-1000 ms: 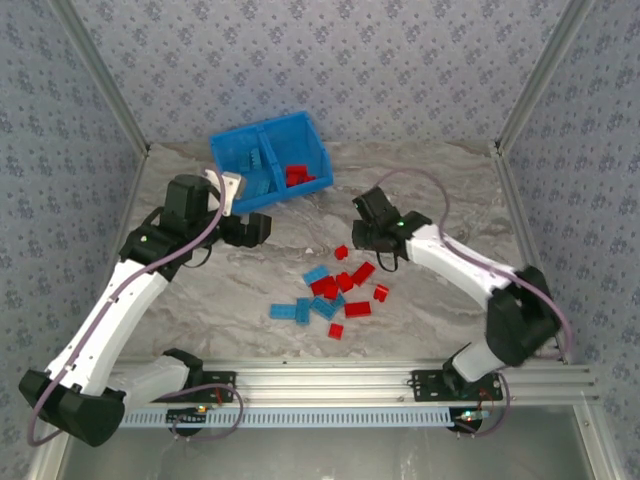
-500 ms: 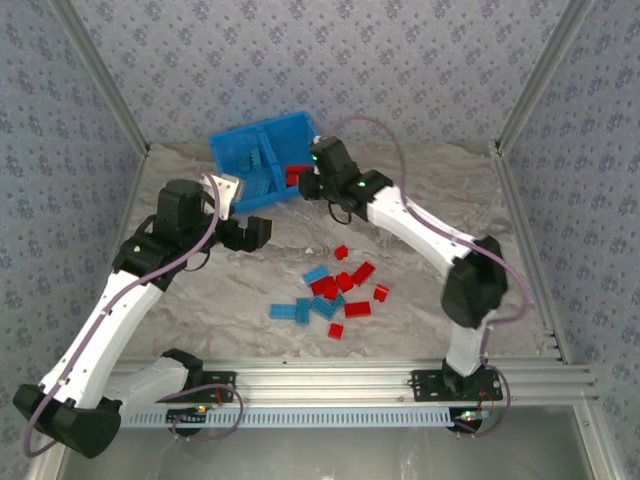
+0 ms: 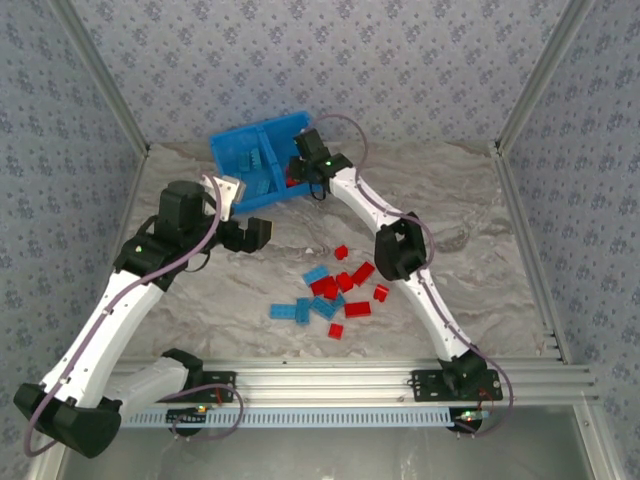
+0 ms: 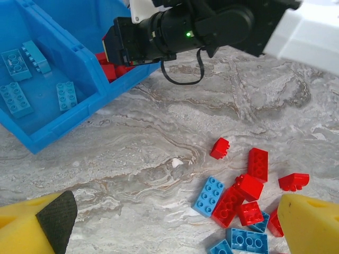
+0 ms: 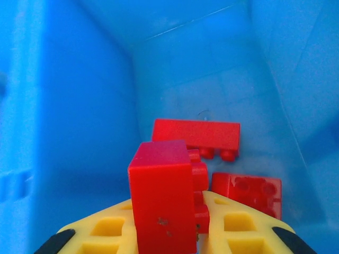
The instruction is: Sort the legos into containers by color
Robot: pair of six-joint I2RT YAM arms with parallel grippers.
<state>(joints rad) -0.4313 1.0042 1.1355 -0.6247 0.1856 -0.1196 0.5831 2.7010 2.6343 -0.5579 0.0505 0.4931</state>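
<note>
Pinching a boxy, studded red lego (image 5: 159,201), the right tool (image 5: 170,228) hovers.

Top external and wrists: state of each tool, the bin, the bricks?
Left tool, open, empty.
Right tool, shut on red brick over bin's red side.
Bin, upright, part filled, colours in separate compartments.
Loose bricks, mixed red and blue on table, unsorted.
</note>
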